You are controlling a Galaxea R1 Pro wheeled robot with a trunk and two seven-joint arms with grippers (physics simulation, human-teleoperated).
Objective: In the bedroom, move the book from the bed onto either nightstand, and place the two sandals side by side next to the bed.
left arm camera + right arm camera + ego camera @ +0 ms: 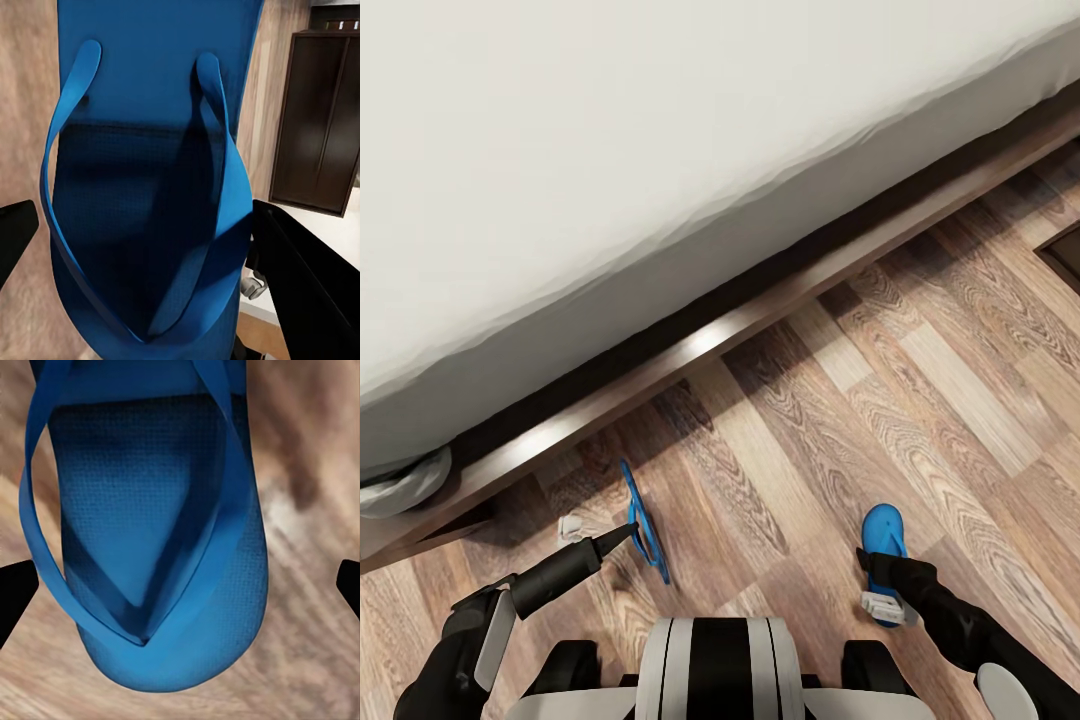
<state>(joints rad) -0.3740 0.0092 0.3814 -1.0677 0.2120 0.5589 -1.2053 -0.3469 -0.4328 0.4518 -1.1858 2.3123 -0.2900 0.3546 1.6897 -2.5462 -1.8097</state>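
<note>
From above, the bed (560,170) runs slantwise across the upper part of the head view, its pale grey mattress sitting on a dark wooden frame (780,300) whose lower ledge catches the light. In front of it lies the wood-plank floor (920,400). The left end effector (628,533) reaches out from the lower left and meets one blue sandal (644,522), which stands on its edge, raised and tilted, just in front of the bed frame. Over to the right, well apart from the first, the second sandal (883,548) lies flat on the floor with the right end effector (880,585) over its near end. A dark corner of some furniture (1064,252) shows at the right edge. In the left wrist view, the first sandal (150,195) hangs close before the camera, straps facing it, with the black fingers (300,277) spread to either side of the sole; whether they press on it I cannot tell. Behind it stands a tall dark wooden cabinet (319,120). In the right wrist view, the second sandal (150,532) lies strap side up on the floor planks (307,585), and the two black fingertips (15,596) sit wide apart at either side, clear of its edges.
</note>
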